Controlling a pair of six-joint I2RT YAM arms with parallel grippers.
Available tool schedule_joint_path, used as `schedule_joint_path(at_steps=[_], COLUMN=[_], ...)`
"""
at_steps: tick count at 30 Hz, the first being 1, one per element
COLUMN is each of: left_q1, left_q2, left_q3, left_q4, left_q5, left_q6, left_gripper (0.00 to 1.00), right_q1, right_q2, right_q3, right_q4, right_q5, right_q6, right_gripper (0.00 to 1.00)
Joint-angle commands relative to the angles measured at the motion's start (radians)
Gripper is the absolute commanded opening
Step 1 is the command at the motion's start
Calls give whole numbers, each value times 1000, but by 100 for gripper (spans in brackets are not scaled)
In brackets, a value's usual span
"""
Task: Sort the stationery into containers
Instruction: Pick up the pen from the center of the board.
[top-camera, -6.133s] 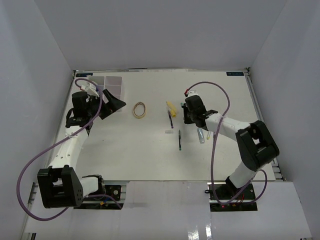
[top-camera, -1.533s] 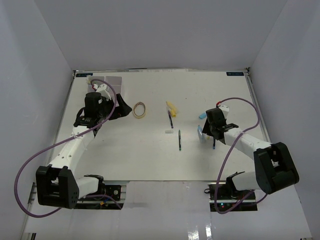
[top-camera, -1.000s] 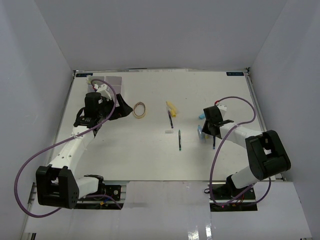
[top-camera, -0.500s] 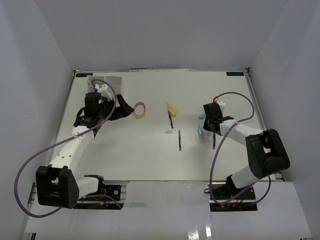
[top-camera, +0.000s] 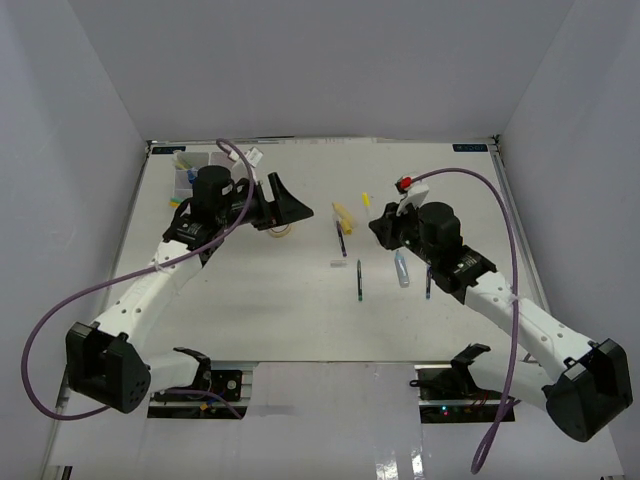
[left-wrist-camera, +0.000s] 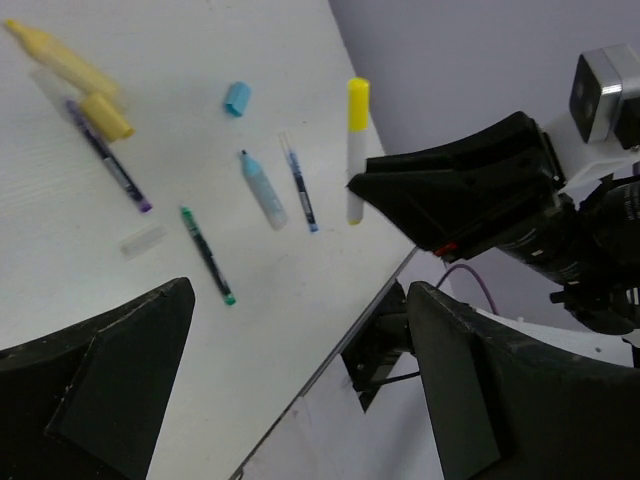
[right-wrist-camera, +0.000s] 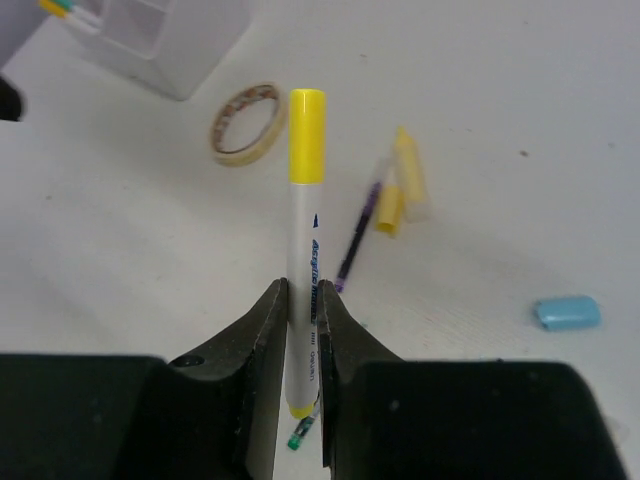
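R gripper (right-wrist-camera: 302, 300) grips a yellow-capped white marker (right-wrist-camera: 306, 190) upright between its fingers. The tan ring (right-wrist-camera: 247, 123) and white organizer tray (right-wrist-camera: 180, 50) lie ahead-left of it. L gripper (left-wrist-camera: 300, 290) hangs w/ jaws spread wide and nothing between them, a green pen (left-wrist-camera: 205, 255) just ahead.

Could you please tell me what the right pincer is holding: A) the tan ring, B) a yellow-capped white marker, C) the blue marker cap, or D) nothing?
B: the right wrist view shows the yellow-capped marker clamped in the right pincer, while the tan ring and blue marker cap lie loose beyond it.
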Motion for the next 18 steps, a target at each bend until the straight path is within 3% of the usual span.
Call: schedule_joint_path(at_steps=[1,10,14,18], left_q1=[-99,-266,-303,-331], left_q2=[18,92,135,167], left_q3=[70,137,173,200], left_q4=[47,46,44,43], left_q5=[-23,-241,-279,-299], left_q6=[-93,-155,-159,-155], left_gripper=[98,92,82,64], right_q1=[60,124,129,131], right_q2=[-42,-85,-91,-97], right_q3=[-19,-66,-80,-88], right_q4=[114,205,216,225], right_q5=[-162,-229,-237,-235], right_q6=[-91,-91,-90,-90], right_gripper=[11,14,15,15])
